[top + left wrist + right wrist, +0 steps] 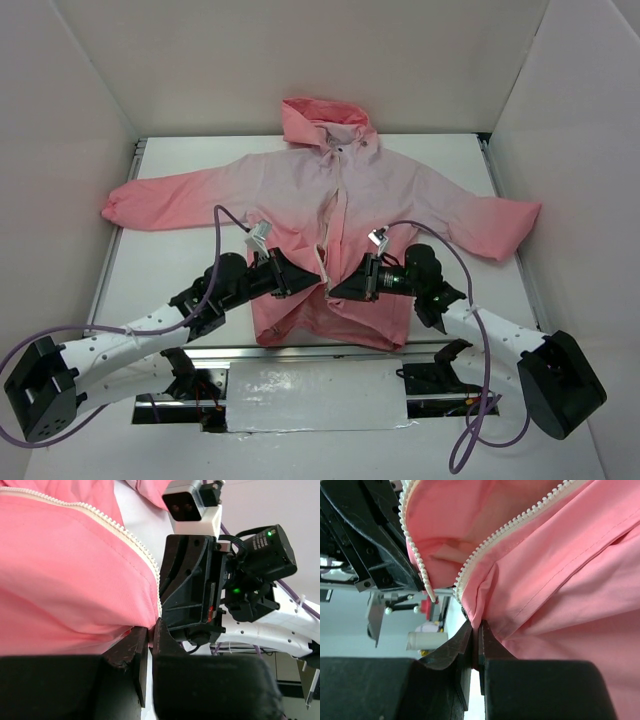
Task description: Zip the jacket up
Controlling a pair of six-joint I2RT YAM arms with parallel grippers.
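The pink jacket (pixel 330 200) lies flat on the table, hood at the far side and hem towards the arms, its front open along the light zipper (pixel 333 210). My left gripper (pixel 316 282) is shut on the hem edge of the left front panel (pixel 75 580); the jaws pinch fabric just below the zipper teeth (pixel 125 532). My right gripper (pixel 336 290) is shut on the opposite panel's lower edge (pixel 555 580), beside its zipper teeth (pixel 520 517). The two grippers nearly touch tip to tip at the bottom of the zipper. The left gripper (pixel 151 629) and the right gripper (pixel 476 626) each show fabric between the fingers.
White walls enclose the table on three sides. A metal rail and a shiny plate (pixel 315 395) run along the near edge between the arm bases. Purple cables (pixel 220 240) loop over both arms. The sleeves (pixel 160 205) spread out to left and right.
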